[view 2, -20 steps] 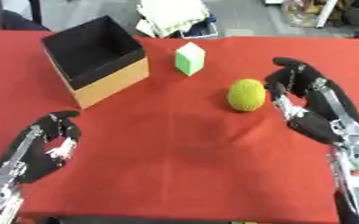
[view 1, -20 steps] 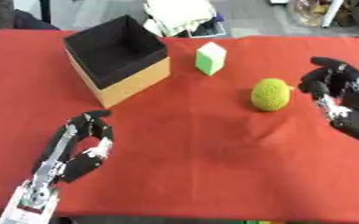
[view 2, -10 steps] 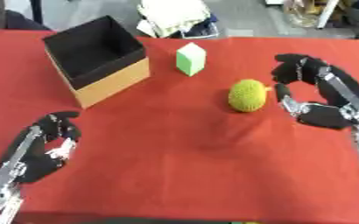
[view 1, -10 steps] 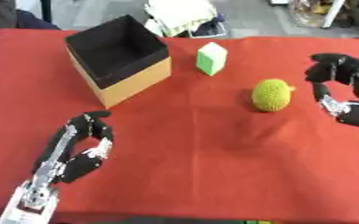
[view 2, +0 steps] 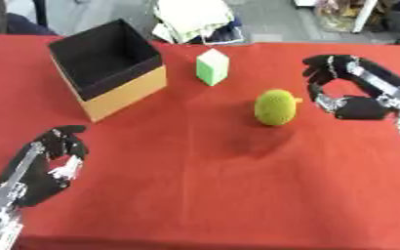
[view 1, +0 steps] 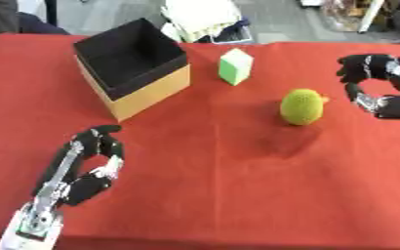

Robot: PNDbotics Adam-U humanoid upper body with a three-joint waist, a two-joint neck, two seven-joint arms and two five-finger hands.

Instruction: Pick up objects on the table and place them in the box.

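Note:
A yellow-green round fruit-like ball [view 1: 302, 106] sits on the red table [view 1: 220, 185] right of centre. A green and white block [view 1: 235, 66] stands further back, near the middle. The box [view 1: 131, 68], tan outside and black inside, stands open and empty at the back left. My right hand [view 2: 344, 88] hovers just right of the ball, fingers curved and spread, a small gap from it and holding nothing. My left hand [view 1: 86, 166] rests at the lower left, fingers relaxed, empty.
Behind the table's far edge lies a pile of white papers or bags [view 1: 202, 19]. A person's dark sleeve [view 1: 7, 17] shows at the far left corner. Red cloth stretches between the ball and my left hand.
My right hand has pulled back to the right, away from the ball, turning its fingers toward it. The ball, block, box and left hand have stayed put.

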